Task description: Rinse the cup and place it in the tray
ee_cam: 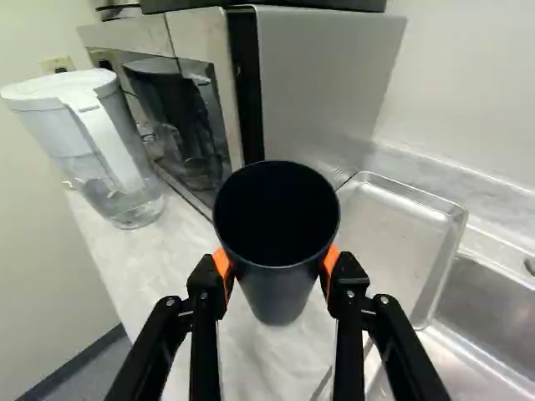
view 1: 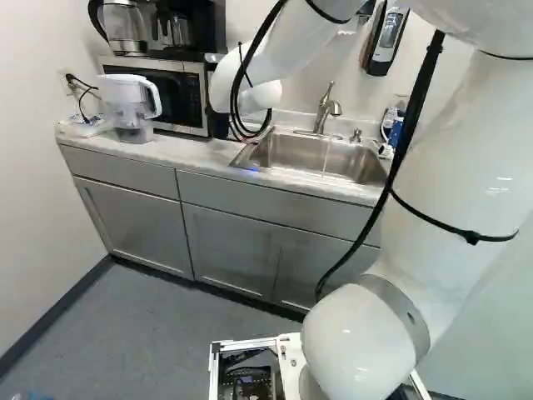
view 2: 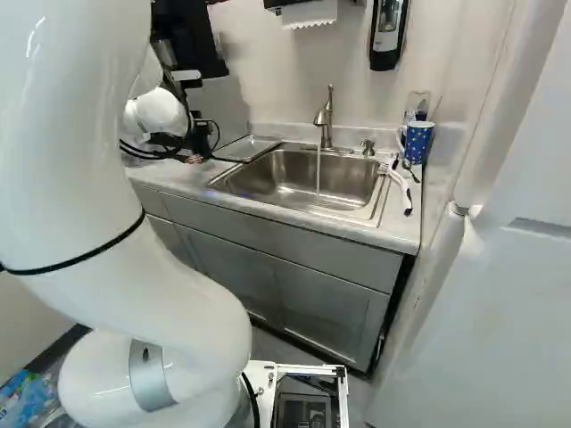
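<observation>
You had the cup [ee_cam: 277,296] clamped in the hand [ee_cam: 276,263] above the counter [ee_cam: 267,363], the tray [ee_cam: 389,234] at its two o'clock; stopping short could have caught the tray's rim, tipping the cup.

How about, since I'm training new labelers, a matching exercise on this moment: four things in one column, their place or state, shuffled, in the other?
Things:
1. Black cup
2. Metal tray
3. Pitcher
4. Faucet

Places or states:
A. Letting water run into the sink
B. Standing by the front of the microwave, with a white lid
C. Held in the gripper
D. Lying between the microwave and the sink

Right pairs: 1-C, 2-D, 3-B, 4-A
</observation>
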Tool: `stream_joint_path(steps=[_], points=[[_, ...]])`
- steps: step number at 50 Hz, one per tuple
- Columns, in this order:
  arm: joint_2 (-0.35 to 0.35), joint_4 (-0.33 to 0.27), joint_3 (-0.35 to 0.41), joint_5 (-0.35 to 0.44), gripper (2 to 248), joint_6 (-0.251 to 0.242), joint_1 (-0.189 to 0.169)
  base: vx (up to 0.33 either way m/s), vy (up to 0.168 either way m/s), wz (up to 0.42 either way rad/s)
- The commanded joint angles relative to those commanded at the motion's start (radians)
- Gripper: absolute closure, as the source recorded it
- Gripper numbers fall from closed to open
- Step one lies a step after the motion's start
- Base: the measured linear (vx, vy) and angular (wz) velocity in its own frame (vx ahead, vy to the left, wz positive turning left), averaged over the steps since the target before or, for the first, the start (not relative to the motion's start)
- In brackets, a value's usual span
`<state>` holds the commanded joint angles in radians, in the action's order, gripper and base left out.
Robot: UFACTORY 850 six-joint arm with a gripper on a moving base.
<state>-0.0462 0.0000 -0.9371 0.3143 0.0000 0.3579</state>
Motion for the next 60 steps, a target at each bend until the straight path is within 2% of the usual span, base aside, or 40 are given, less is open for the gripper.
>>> stream_joint_path(steps=[60], points=[[-0.078, 0.0, -0.082, 0.0, 128, 0.0, -0.187, 0.0, 0.0, 0.0]])
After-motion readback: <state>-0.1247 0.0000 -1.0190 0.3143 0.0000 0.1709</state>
